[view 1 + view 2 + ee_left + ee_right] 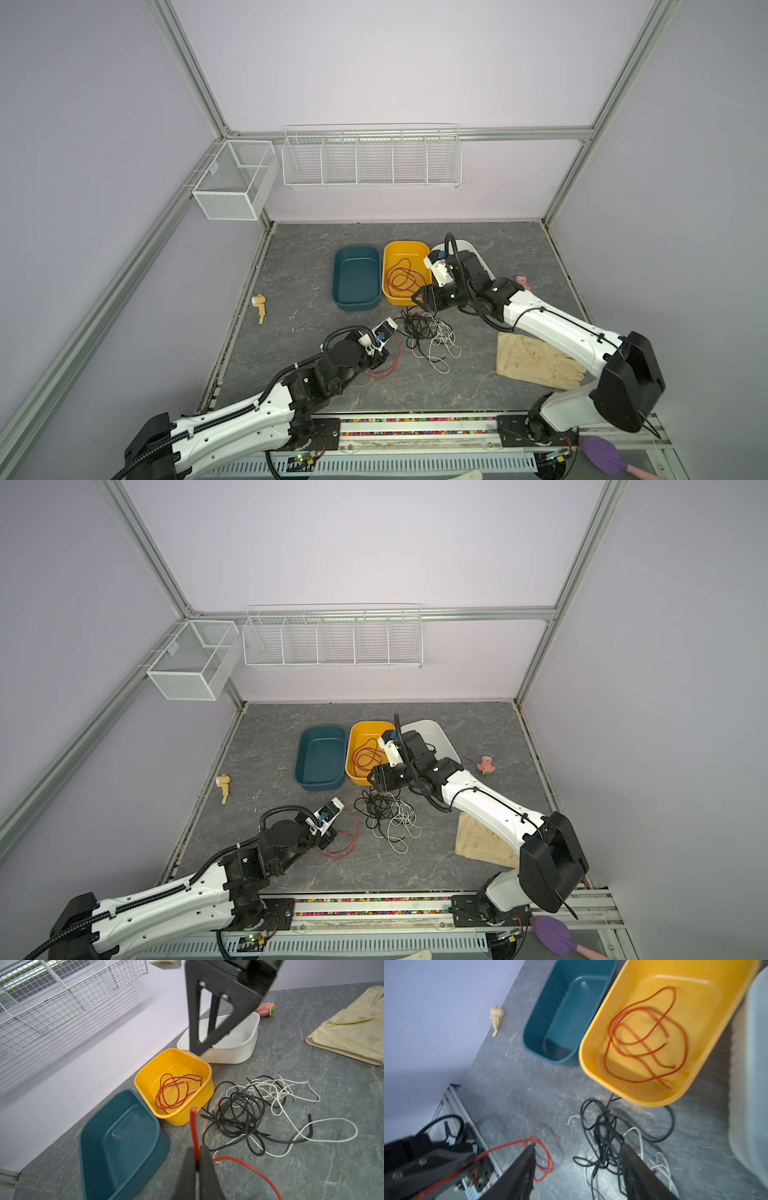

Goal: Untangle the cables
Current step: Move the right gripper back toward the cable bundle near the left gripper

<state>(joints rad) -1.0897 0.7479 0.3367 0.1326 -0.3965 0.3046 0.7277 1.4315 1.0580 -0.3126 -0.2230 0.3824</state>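
A red-orange cable (401,276) lies coiled inside the yellow bin (405,245); both wrist views show the coil (176,1093) (645,1036). My left gripper (196,1153) is shut on a second red cable (194,1126), whose loop trails on the table (349,845). Black and white cables (424,332) lie tangled just in front of the yellow bin, the black coil (239,1109) overlapping the white loops (276,1084). My right gripper (577,1146) hangs open and empty over the tangle's far end, by the yellow bin's near edge (417,301).
An empty teal bin (357,251) stands left of the yellow one and a white bin (440,737) to its right, under the right arm. A cream glove (532,357) lies front right. A small yellow toy (259,305) and a pink toy (485,764) lie at the sides. Wire baskets (370,158) hang on the walls.
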